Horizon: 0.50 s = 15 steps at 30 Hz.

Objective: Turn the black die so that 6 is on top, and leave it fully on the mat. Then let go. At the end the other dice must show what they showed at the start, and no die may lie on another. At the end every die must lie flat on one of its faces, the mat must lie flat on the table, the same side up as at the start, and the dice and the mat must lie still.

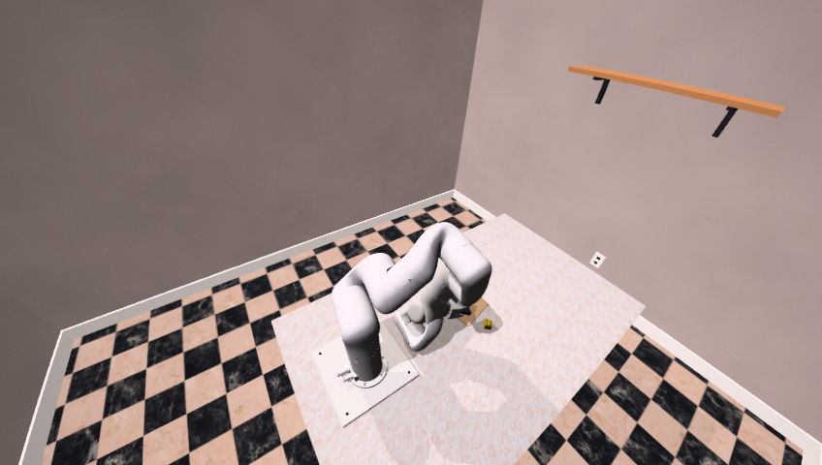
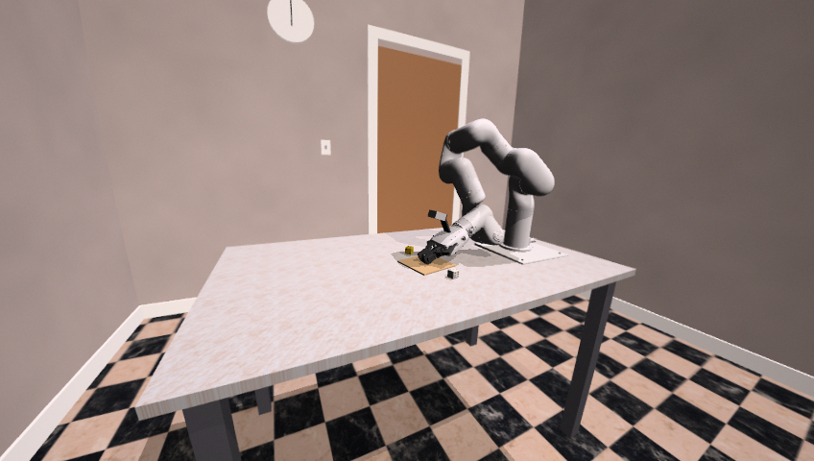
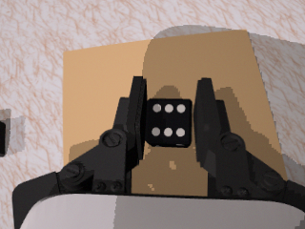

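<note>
The black die (image 3: 169, 120) sits between the two fingers in the wrist view. Its face toward the camera, seen nearly from above, shows 6 in two rows of white pips. It looks flat on the tan mat (image 1: 478, 311) (image 2: 416, 266) (image 3: 95, 91), well inside the edges. My gripper (image 1: 464, 312) (image 2: 424, 259) (image 3: 171, 95) is low over the mat and tilted. Its fingers stand open, one on each side of the die, with a thin gap at each side. In the top and exterior views the gripper or arm hides the die.
A yellow die (image 1: 488, 324) (image 2: 409, 250) lies on the table (image 1: 565, 311) (image 2: 285, 297) beside the mat. A white die (image 2: 452, 274) with dark pips lies off the mat's other side. A dark block edge (image 3: 2, 138) shows at the wrist view's left border.
</note>
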### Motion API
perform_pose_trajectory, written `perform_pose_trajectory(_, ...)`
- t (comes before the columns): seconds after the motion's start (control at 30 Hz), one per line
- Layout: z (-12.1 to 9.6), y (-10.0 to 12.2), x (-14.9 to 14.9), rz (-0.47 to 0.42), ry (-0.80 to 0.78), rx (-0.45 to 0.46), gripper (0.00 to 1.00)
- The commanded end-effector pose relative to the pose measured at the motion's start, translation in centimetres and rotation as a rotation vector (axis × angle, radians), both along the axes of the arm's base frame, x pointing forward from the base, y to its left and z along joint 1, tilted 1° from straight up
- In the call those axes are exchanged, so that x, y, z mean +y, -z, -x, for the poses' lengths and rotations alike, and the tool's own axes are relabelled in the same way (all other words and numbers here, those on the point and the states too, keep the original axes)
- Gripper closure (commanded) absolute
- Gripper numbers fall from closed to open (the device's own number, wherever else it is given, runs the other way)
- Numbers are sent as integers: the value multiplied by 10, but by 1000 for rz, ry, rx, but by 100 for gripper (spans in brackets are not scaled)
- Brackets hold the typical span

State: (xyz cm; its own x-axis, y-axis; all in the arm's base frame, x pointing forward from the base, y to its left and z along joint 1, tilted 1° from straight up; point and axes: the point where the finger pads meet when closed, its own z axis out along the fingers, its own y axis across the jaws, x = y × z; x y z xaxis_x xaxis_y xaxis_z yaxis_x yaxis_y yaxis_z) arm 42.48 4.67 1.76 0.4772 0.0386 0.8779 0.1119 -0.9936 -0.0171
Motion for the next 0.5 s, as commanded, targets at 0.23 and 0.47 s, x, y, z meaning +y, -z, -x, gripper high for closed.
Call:
perform_pose_trajectory(0.23, -1, -1, 0, 0, 0, -4, 58)
perform_pose_trajectory(0.47, -1, -1, 0, 0, 0, -4, 58)
